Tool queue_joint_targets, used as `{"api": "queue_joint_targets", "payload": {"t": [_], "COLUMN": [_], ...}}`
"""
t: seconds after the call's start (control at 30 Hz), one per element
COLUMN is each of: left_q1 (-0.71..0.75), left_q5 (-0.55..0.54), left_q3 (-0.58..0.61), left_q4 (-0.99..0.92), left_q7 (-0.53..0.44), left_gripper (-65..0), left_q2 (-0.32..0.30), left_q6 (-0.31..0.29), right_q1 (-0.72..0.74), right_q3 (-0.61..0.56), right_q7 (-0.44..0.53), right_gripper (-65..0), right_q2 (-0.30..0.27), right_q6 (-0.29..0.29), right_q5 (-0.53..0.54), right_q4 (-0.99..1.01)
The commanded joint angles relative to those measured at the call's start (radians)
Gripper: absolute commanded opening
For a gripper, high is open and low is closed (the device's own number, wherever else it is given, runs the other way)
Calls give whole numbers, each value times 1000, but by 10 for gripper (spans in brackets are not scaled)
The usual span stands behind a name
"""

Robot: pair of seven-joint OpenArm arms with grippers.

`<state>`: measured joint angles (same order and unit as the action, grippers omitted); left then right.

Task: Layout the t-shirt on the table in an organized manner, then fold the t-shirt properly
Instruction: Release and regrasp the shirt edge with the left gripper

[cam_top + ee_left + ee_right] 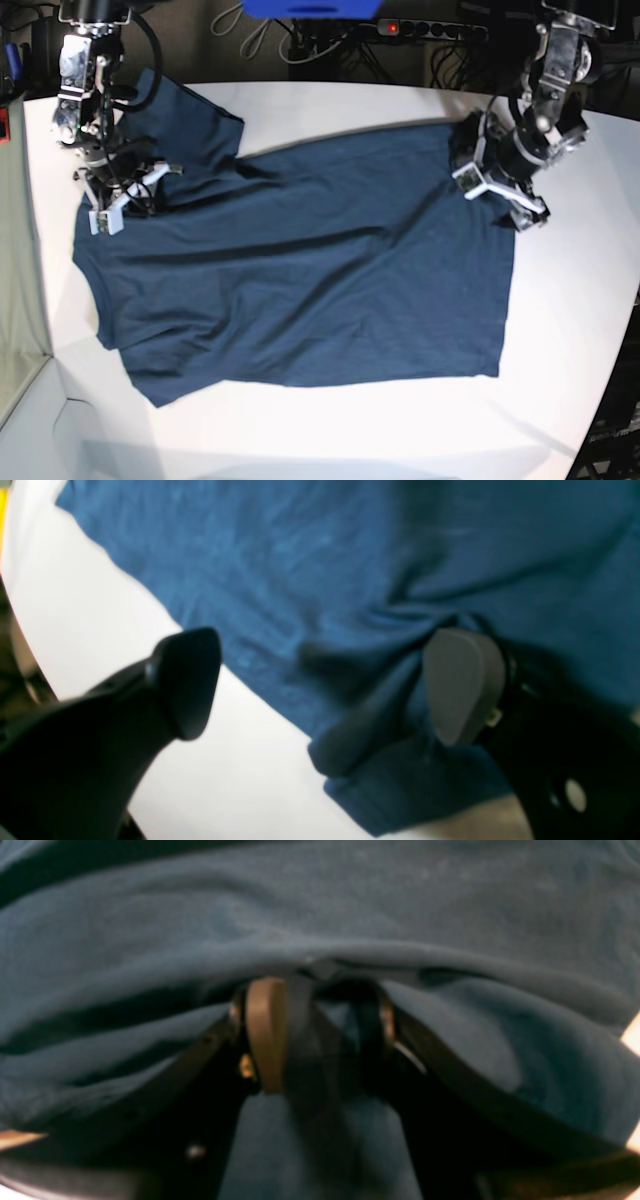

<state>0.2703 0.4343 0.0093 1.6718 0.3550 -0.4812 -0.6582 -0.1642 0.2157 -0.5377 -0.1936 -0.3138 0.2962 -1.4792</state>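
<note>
T-shirt (300, 270) spread across table (560, 330), upper corner bunched. Soft, light, limp; hem corners and shoulders judged best holds. Left claw (320, 685) spread wide at hem corner. Right claw (320, 1035) pinching hem fabric.

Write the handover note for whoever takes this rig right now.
Left gripper: open, at the t-shirt's hem corner, holding nothing.
Right gripper: shut on the shirt's fabric, at a hem corner.
The shirt lies spread across the table, mostly flat; one corner is still bunched near the right arm.
Done: most of the layout.
Left: flatten that corner, then all the folding.
</note>
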Motion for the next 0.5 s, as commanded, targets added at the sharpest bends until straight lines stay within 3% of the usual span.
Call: {"api": "queue_joint_targets", "payload": {"t": [0.0, 0.33, 0.47], "left_q1": [31, 200, 238], "left_q5": [21, 21, 21], "left_q3": [21, 42, 41], "left_q4": [18, 190, 202], "left_q7": [40, 45, 46], "left_gripper": [-19, -18, -18], "left_q2": [-30, -244, -279], "left_q6": [-40, -40, -40], "right_q1": [-1, 21, 39], "right_q3": [4, 0, -2], "right_q7": [-25, -32, -32], "right_gripper": [-410, -410, -410], "right_q2": [-11, -11, -10], "right_q6": [9, 9, 9], "right_q5": [-5, -7, -7], "right_q4": [-4, -2, -2]}}
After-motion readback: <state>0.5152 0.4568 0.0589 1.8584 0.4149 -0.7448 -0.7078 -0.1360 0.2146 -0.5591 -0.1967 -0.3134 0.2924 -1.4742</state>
